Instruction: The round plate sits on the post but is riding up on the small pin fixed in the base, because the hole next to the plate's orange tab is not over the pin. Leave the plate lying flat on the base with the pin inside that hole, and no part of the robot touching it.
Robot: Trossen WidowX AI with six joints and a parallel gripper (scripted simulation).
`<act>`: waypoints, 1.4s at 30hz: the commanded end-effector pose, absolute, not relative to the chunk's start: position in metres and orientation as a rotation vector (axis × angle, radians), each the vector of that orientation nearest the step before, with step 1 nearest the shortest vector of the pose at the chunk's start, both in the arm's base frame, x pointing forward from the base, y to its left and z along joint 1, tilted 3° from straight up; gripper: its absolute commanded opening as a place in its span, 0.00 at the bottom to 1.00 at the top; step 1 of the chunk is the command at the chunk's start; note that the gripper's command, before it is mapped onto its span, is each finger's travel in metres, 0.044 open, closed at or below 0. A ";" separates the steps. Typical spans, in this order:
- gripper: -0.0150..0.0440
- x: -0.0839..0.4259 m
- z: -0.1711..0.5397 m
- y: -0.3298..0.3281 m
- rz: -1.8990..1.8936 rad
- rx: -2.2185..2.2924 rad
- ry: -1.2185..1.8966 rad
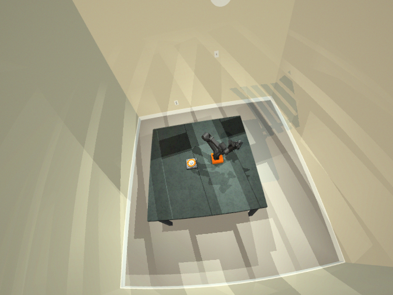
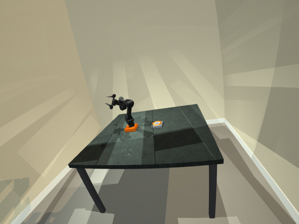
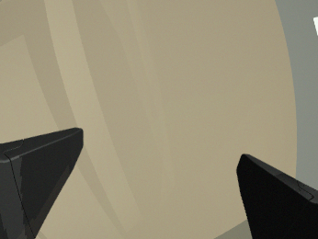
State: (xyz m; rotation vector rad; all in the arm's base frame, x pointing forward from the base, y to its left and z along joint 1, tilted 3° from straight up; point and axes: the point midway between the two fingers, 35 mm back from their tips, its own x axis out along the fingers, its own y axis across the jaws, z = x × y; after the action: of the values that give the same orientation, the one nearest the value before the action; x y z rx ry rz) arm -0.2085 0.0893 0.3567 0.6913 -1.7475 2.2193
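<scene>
One arm stands on an orange mount near the middle of a dark green table, folded so that its gripper is raised high and points away from the workpiece, toward the wall. Its jaws are spread wide with nothing between them; the wrist view shows the two dark fingertips far apart at the bottom corners, with only beige wall behind them.

Well apart from the gripper, on the other side of the mount, a small grey square base lies on the table. On it sits the round plate, white with an orange ring around its edge. In the top view the plate fills most of the base, and the base lies just beside the mount without touching it. The post, the pin, the orange tab and the hole are too small to make out in either wide view, so whether the plate lies flat or tilted cannot be told. No part of the arm touches the plate or its base.

Streaks of light and shadow cross the table top and the floor around it.
</scene>
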 end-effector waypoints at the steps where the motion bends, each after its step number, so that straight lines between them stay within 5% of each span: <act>1: 0.89 -0.209 0.357 0.093 2.223 0.676 -1.737; 10: 0.49 -0.174 0.345 0.240 2.227 0.140 -1.216; 15: 0.26 -0.103 0.325 0.322 2.074 -0.122 -0.861; 27: 0.25 0.079 0.263 0.387 1.679 -0.370 -0.176; 32: 0.25 0.183 0.226 0.368 1.410 -0.389 0.156; 42: 0.25 0.296 0.175 0.294 1.021 -0.374 0.508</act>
State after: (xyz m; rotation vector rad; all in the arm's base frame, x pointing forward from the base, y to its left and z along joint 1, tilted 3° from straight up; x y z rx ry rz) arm 0.2727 0.3124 0.1817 -0.3918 0.4259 1.1089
